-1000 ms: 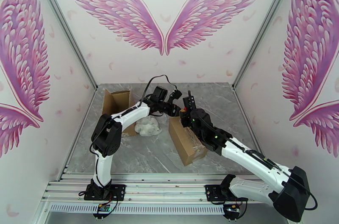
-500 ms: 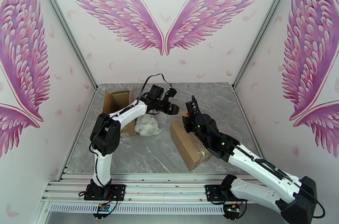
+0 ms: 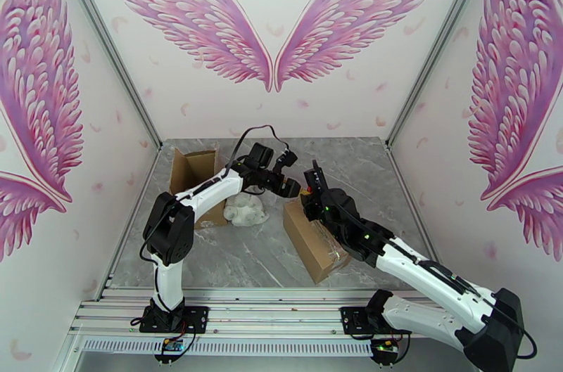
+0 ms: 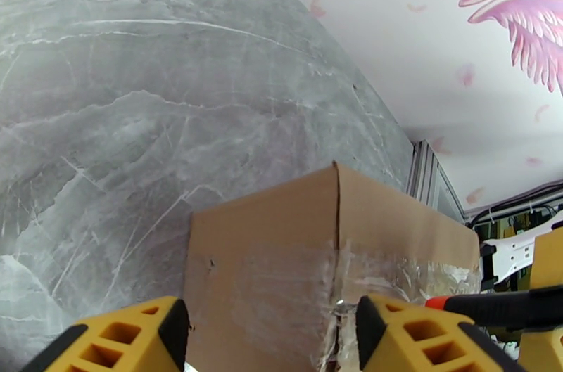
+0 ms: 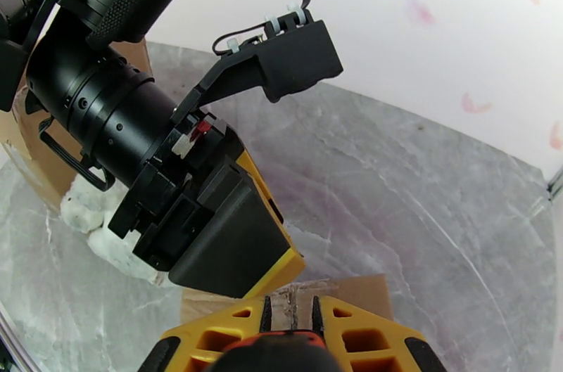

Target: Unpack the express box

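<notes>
A sealed cardboard express box (image 3: 314, 240) lies at the table's middle, with clear tape along its seam (image 4: 345, 282). My left gripper (image 3: 290, 188) hovers at the box's far end and is open, its yellow fingers (image 4: 127, 342) standing either side of the box's corner (image 4: 281, 275). My right gripper (image 3: 310, 185) is just right of it, over the same end. It is shut on a black and orange tool (image 5: 285, 352), which also pokes in as a thin bar (image 4: 485, 301). The left gripper's black and yellow body (image 5: 225, 240) sits close in front of the right wrist camera.
An open, empty-looking cardboard box (image 3: 191, 171) stands at the back left. A white crumpled wad of packing (image 3: 244, 210) lies beside it, under the left forearm. Grey marble table (image 3: 232, 261) has free room in front and at the back right.
The left gripper pulled back and left, then returned to the box's far end. The right arm drew back slightly and the box shifted a little toward the right and front.
</notes>
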You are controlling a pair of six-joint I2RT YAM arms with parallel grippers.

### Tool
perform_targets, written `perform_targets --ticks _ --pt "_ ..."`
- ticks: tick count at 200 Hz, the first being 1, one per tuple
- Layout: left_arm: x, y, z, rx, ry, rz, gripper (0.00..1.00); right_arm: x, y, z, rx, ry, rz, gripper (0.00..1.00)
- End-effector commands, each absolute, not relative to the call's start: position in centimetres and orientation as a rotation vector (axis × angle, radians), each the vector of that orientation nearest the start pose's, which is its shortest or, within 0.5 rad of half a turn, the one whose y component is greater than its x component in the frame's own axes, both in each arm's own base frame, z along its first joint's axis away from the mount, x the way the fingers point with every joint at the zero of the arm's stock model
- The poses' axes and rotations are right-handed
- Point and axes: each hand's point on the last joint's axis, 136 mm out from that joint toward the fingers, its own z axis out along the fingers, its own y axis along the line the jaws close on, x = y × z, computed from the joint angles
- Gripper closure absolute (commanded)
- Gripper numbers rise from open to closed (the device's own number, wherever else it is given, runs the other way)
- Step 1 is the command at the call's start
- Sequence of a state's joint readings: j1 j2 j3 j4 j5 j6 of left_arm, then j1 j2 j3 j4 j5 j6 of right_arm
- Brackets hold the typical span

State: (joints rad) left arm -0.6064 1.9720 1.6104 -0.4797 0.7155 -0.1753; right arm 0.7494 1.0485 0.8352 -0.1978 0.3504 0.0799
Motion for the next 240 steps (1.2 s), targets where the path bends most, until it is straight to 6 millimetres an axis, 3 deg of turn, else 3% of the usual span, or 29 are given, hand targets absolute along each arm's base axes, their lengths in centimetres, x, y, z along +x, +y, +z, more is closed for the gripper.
perform_targets --ticks 1,30,65,98,151,189,240 --pt "33.7 -38.4 17.5 0.952 2.358 -1.225 0.34 29.8 20.5 26.6 -0.449 1.895 0.22 0.97" --pt "32.9 -38.4 15.5 0.994 2.416 -1.183 0.38 29.9 20.6 26.7 -0.459 1.891 0.211 0.97" --pt "33.2 -39.0 14.5 0.987 2.434 -1.178 0.48 30.0 20.8 26.8 -0.47 1.893 0.207 0.97" --pt "34.1 -38.7 13.0 0.941 2.475 -1.119 0.7 30.0 20.8 26.9 -0.477 1.898 0.209 0.97" --pt "36.5 -36.7 12.8 0.802 2.5 -1.01 1.0 28.6 20.0 26.9 -0.479 1.923 0.193 0.98" --pt "37.6 -35.7 13.3 0.729 2.499 -0.981 1.0 27.3 19.7 25.6 -0.473 1.961 0.214 0.98" --pt "38.0 -35.2 13.7 0.703 2.497 -0.967 1.0 25.6 18.8 27.1 -0.445 1.913 0.254 0.99"
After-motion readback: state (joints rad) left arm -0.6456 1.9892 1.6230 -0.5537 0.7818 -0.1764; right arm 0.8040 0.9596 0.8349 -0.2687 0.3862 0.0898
